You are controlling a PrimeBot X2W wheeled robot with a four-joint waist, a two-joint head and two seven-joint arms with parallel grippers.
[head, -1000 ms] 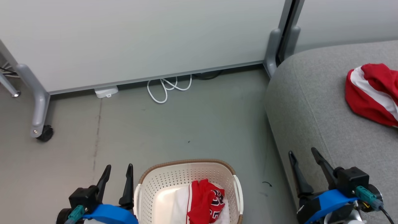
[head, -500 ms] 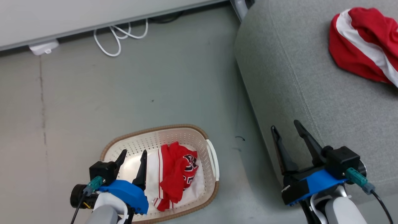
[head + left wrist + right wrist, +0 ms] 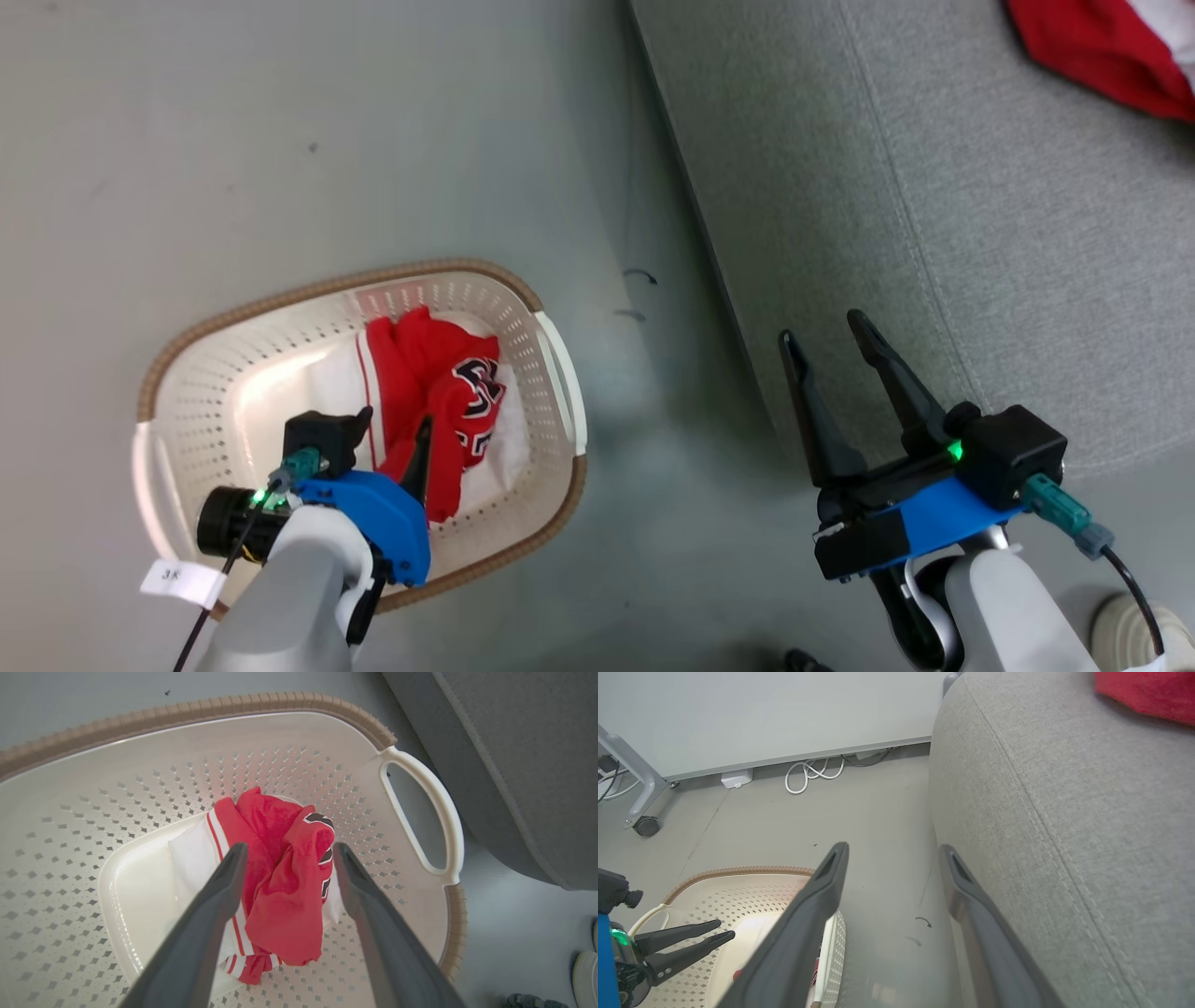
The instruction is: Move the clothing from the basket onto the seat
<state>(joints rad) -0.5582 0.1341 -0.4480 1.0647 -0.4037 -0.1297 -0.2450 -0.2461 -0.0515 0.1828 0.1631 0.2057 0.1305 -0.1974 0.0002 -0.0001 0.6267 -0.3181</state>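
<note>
Left gripper [image 3: 289, 847] now coming down over basket [image 3: 187, 711], jaws wide above red jersey [image 3: 285, 905]; sink inside, pinch thick fold, avoid perforated wall. Right gripper [image 3: 822, 327] wide, empty.

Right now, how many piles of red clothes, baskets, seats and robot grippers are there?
Red clothing bundles: 2
Basket: 1
Seat: 1
Grippers, left gripper and right gripper, both open: 2
Total: 6
</note>
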